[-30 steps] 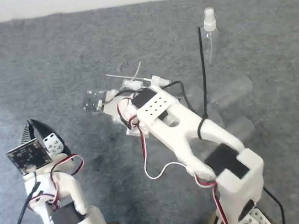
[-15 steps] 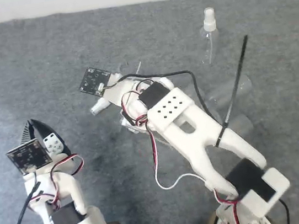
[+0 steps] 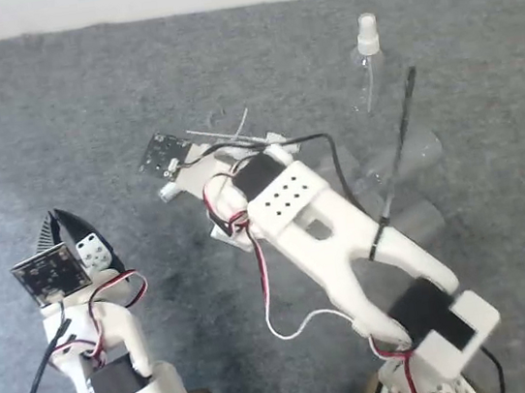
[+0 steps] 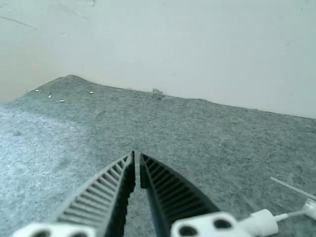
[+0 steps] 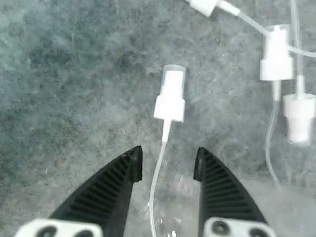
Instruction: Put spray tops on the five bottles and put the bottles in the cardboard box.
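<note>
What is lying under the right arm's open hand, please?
A white spray top lies on the grey mat beneath the right hand, its tube running between the fingers. From above, the arm covers that spot.

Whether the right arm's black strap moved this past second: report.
Yes: black strap swung its top from left of the upright bottle to its right.

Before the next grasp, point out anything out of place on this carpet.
Nothing looks damaged or spilled. Loose spray tops lie scattered on the carpet, some with their tubes crossing. Clear bottles lie tipped on their sides near one upright capped bottle.
</note>
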Robot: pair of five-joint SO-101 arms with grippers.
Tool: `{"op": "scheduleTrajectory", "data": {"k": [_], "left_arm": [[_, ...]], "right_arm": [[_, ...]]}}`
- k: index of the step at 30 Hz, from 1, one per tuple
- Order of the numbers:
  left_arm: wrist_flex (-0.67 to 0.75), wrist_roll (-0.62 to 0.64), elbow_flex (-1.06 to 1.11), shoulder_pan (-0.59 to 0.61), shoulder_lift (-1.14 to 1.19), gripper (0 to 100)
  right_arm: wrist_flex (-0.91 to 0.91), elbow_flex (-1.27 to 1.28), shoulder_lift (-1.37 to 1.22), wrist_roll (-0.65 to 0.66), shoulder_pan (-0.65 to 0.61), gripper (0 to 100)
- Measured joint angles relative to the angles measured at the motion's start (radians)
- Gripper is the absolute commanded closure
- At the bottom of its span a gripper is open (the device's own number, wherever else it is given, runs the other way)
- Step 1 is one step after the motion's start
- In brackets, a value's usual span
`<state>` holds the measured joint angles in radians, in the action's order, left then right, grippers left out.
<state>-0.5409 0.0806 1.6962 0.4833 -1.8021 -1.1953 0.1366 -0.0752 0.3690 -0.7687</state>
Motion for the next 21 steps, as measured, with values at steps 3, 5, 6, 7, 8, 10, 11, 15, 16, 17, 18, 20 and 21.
{"op": "scheduleTrajectory", "data": {"k": [3,5,6,7,8,10,11,15,16,17,18,20,21], "left_arm": [[0.0,0.0,0.0,0.0,0.0,99],[0.0,0.0,0.0,0.0,0.0,99],[0.0,0.0,0.0,0.0,0.0,99],[0.0,0.0,0.0,0.0,0.0,99],[0.0,0.0,0.0,0.0,0.0,99],[0.0,0.0,0.0,0.0,0.0,99],[0.0,0.0,0.0,0.0,0.0,99],[0.0,0.0,0.0,0.0,0.0,99],[0.0,0.0,0.0,0.0,0.0,99],[0.0,0.0,0.0,0.0,0.0,99],[0.0,0.0,0.0,0.0,0.0,99],[0.0,0.0,0.0,0.0,0.0,99],[0.0,0.0,0.0,0.0,0.0,99]], "right_arm": [[0.037,0.0,-0.037,0.032,-0.008,82.9],[0.038,-0.009,-0.064,0.049,-0.017,82.9],[0.029,-0.034,-0.084,0.054,-0.018,82.9],[0.017,-0.061,-0.103,0.055,-0.02,82.9],[0.002,-0.089,-0.121,0.057,-0.018,82.9],[-0.023,-0.149,-0.169,0.057,-0.017,82.9],[-0.034,-0.173,-0.19,0.057,-0.017,82.9],[-0.044,-0.244,-0.281,0.057,-0.02,82.9],[-0.044,-0.256,-0.302,0.057,-0.018,82.9],[-0.044,-0.264,-0.318,0.057,-0.017,82.9],[-0.044,-0.275,-0.334,0.057,-0.017,82.9],[-0.044,-0.295,-0.361,0.057,-0.017,82.9],[-0.044,-0.305,-0.371,0.057,-0.018,82.9]]}}
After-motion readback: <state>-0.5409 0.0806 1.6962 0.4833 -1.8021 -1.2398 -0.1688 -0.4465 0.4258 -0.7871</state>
